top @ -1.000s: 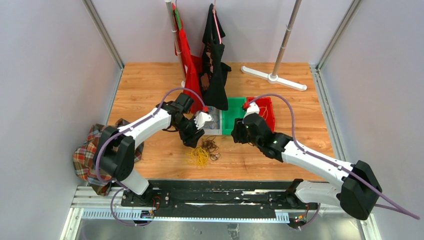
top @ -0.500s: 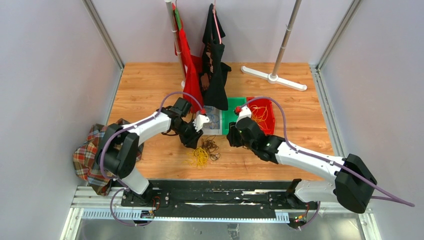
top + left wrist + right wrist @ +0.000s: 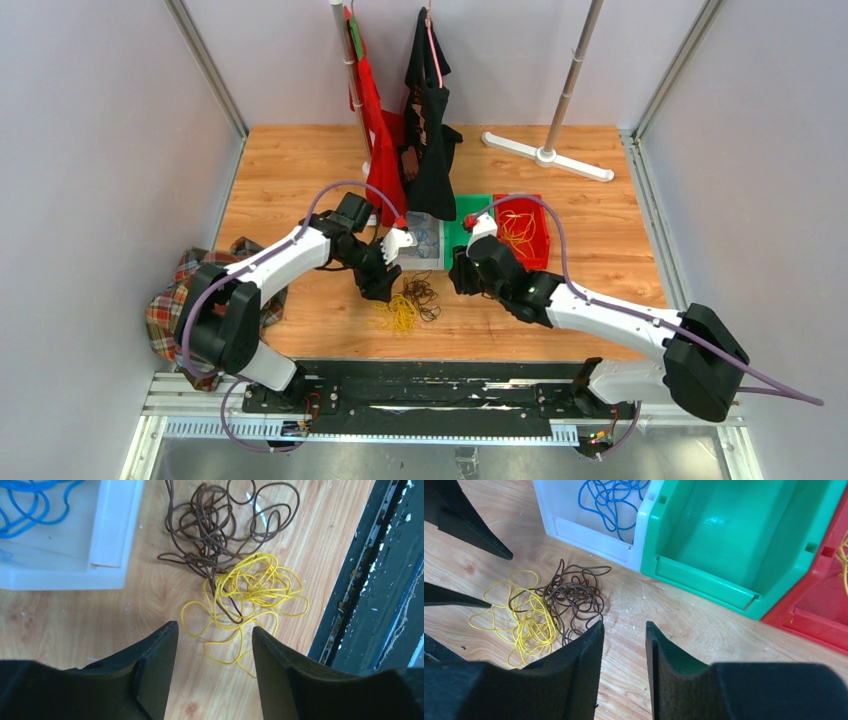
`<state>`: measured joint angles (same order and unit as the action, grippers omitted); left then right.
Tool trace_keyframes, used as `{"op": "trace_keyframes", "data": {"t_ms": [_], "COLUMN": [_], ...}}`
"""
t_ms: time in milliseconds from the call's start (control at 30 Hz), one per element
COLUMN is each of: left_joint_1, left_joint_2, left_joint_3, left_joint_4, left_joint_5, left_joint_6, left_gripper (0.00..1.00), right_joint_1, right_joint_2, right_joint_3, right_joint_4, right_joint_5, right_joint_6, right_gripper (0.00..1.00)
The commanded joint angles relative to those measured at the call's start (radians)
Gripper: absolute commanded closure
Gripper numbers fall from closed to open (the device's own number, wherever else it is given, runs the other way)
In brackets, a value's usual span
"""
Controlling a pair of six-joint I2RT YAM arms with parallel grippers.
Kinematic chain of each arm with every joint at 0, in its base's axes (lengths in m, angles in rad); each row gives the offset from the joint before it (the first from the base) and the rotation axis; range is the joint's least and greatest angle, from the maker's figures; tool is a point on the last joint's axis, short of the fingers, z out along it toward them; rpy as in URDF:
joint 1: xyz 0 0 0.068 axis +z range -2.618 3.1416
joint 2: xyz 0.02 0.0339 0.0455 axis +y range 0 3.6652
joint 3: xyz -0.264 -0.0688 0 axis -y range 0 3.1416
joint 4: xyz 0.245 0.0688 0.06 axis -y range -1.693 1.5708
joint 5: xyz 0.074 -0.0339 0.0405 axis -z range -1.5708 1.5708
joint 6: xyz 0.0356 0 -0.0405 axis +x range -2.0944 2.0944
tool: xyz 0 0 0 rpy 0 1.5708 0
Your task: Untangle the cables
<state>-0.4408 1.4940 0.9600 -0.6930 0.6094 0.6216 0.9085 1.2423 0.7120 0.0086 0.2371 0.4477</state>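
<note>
On the wood table (image 3: 75,615) just before the white bin (image 3: 107,555) — brown cable (image 3: 220,525) and yellow cable (image 3: 250,587) overlap in one tangle; left gripper (image 3: 215,630) and right gripper (image 3: 624,625) hover near it, jaws parted, both empty

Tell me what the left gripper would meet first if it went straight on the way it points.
Probably the loose yellow wire bundle, lying just ahead of the open left gripper; how far off is unclear.
</note>
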Motion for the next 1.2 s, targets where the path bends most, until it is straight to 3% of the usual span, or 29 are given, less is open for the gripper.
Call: {"op": "trace_keyframes", "data": {"t_ms": [0,233,367,600,700,1000,1167], "left_joint_1": [0.006,0.007,0.006,0.007,0.007,0.007,0.007], "left_joint_2": [-0.010,-0.008,-0.018,-0.085,-0.144,-0.317,-0.360], "left_joint_3": [-0.041,-0.079,-0.110,-0.134,-0.115,0.075,0.184], "left_joint_4": [-0.033,-0.006,0.019,0.045,-0.013,-0.301,-0.359], "left_joint_5": [-0.031,-0.063,-0.068,-0.076,-0.064,-0.005,-0.049], "left_joint_6": [0.131,0.216,0.237,0.198,0.202,0.217,0.172], "left_gripper": [0.37,0.34,0.42,0.86,0.97,0.99,0.99], "right_joint_1": [0.033,0.070,0.076,0.086,0.092,0.102,0.117], "right_joint_2": [0.035,0.122,0.181,0.272,0.310,0.448,0.488], "right_joint_3": [0.019,0.061,0.083,0.130,0.152,0.140,0.078], "right_joint_4": [0.048,0.089,0.122,0.178,0.187,0.240,0.252], "right_joint_5": [0.004,-0.009,-0.028,-0.075,-0.081,-0.098,-0.075], "right_joint_6": [-0.034,-0.052,-0.056,-0.068,-0.075,-0.068,-0.051], "right_gripper": [0.61,0.59,0.59,0.60,0.60,0.63,0.76]}}
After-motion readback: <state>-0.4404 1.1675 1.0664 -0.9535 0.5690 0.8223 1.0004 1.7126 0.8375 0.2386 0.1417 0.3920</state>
